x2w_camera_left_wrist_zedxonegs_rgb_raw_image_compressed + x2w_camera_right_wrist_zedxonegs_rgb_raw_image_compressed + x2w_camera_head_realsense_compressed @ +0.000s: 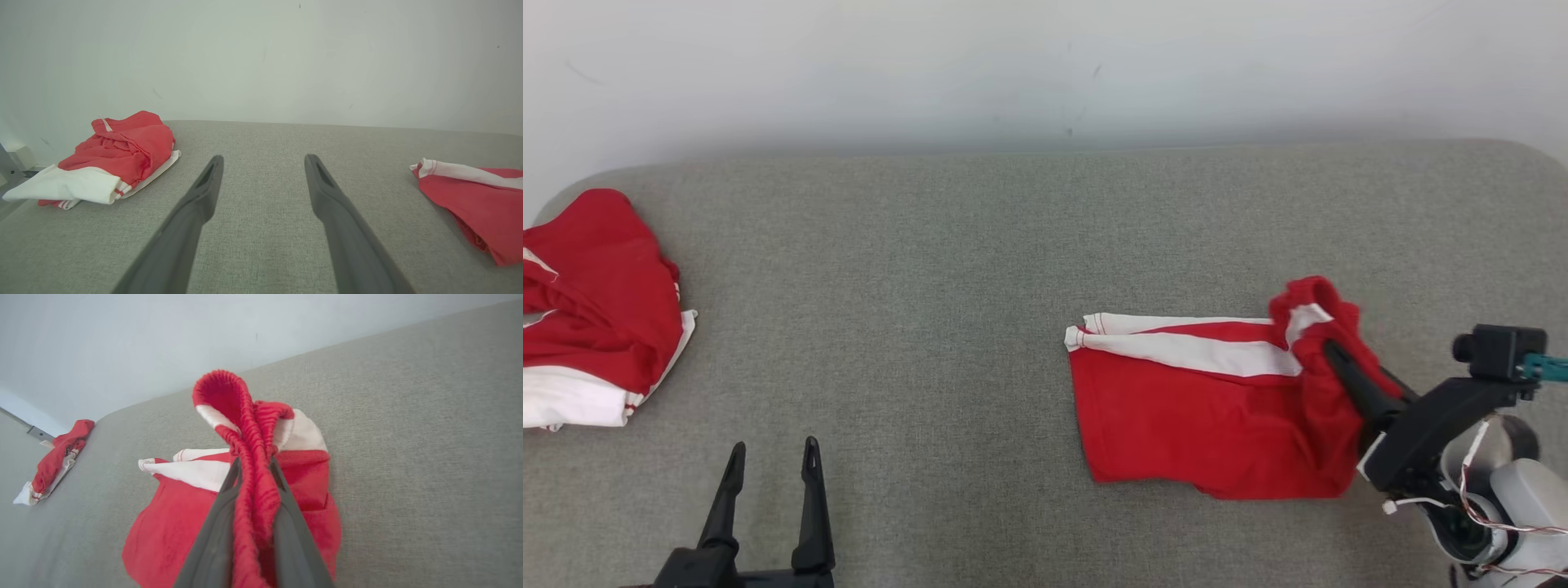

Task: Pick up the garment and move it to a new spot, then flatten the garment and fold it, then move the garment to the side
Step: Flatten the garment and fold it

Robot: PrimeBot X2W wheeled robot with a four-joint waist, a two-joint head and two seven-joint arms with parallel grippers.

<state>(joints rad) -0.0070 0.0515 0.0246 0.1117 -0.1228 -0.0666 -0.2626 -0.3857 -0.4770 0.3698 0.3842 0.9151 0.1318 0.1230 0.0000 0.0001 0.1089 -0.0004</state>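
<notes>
You see the red shorts with white side stripes (1201,416) lying right of centre on the grey fabric table (915,269), long axis left-right, leg hems pointing left. The right wrist view shows what the head view hides: the right claw (254,461) clamped on the bunched ribbed waistband (222,388). The left claw (774,445) stands apart.

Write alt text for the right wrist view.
The right gripper is shut on the bunched ribbed edge of a red garment with white stripes, holding that edge up while the rest lies on the grey fabric surface. A second red and white garment lies far off at the view's left, near a pale wall.
</notes>
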